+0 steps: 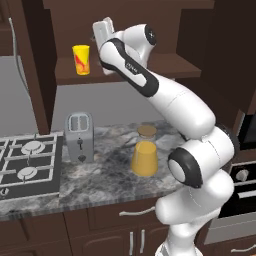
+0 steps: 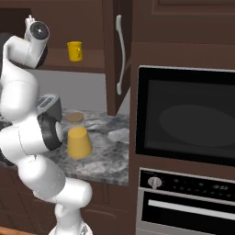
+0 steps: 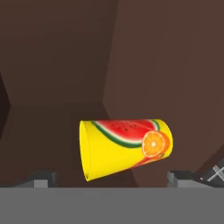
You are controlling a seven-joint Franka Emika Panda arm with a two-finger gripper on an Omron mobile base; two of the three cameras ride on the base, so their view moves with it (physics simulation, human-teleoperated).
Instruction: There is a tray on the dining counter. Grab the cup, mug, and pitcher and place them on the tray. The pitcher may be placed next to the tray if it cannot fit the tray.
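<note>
The arm is raised high toward the wooden shelf (image 1: 165, 65) inside the open cabinet, its gripper (image 3: 113, 177) pointed at the cup (image 1: 81, 59), which stands upright on the shelf's left part. In the hand view the cup (image 3: 124, 148) appears on its side, likely because the hand is rolled; its printed side shows a watermelon slice and an orange slice. The two fingertips (image 3: 41, 179) stand spread wide, one to each side of the cup and apart from it, with nothing held. This looks like a line-up for a side grasp: the wide spread leaves room for the cup's body to pass between the fingers, and coming in level suits a thing standing inside an open cabinet, where a reach from above would be blocked.

Below, on the stone counter (image 1: 100, 175), the pitcher (image 1: 145, 152) stands upright with its cork lid on, just right of the toaster (image 1: 79, 136) and nearer than it. The stove (image 1: 27, 162) lies at the counter's far left. From the right base view the pitcher (image 2: 78, 137) sits left of the wall oven (image 2: 183, 119), under the open cabinet.

Counting: one cup, one pitcher, one toaster, one stove with two burners in view. The cup appears to be the first thing to fetch; none of the three is picked up yet.
</note>
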